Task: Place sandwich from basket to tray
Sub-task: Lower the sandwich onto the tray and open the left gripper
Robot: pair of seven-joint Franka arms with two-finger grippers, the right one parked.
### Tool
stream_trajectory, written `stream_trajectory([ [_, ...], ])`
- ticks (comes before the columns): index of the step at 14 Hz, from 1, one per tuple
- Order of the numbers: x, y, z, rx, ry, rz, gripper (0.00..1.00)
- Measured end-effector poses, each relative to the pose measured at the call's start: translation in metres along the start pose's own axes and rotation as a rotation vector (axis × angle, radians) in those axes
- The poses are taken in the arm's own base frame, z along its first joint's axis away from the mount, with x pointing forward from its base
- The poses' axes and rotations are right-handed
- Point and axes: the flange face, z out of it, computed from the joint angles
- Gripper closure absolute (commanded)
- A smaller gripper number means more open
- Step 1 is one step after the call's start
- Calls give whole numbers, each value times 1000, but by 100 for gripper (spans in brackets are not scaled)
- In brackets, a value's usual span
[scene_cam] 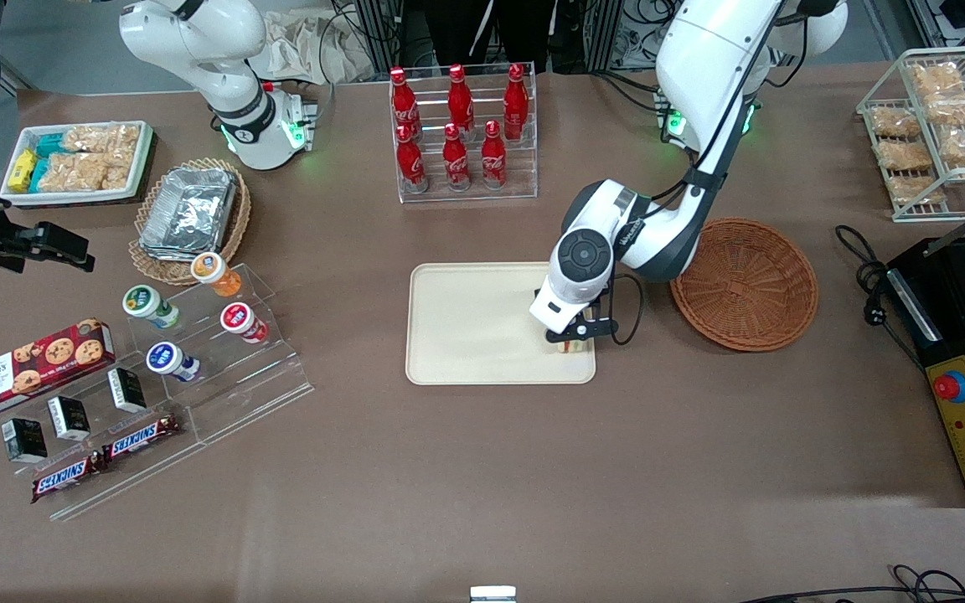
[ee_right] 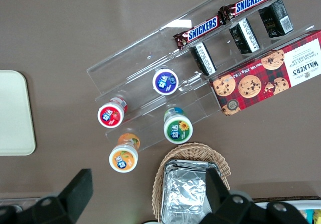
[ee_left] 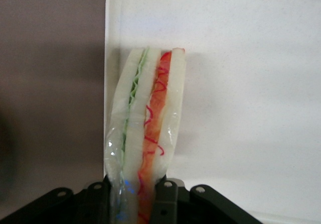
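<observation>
The gripper [scene_cam: 573, 338] is clamped on the sandwich [ee_left: 145, 128], low over the tray [scene_cam: 466, 327] near its edge closest to the basket [scene_cam: 746, 283]; the arm hides most of the sandwich from the front

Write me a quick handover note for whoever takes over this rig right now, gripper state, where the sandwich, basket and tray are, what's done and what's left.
Gripper: low over the tray's corner nearest the basket, shut on the sandwich, which is pinched at one end.
Sandwich: down at the tray, close to its rim; whether it fully rests on the surface is hard to tell.
Basket: empty, beside the tray toward the working arm's end of the table.
Done: sandwich lifted out of the basket and carried to the tray.
Left: open the fingers, check the sandwich sits inside the rim, then lift the arm away.
</observation>
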Motion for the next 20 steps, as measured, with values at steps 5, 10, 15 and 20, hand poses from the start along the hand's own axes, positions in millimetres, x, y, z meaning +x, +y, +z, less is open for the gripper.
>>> stream_trajectory([
  [5,-1,2,9,13,-8,6,63],
  [10,0,1,13,27,-4,15,41],
  [15,4,0,8,22,5,9,0],
  [20,5,-3,-39,-6,36,2,0],
])
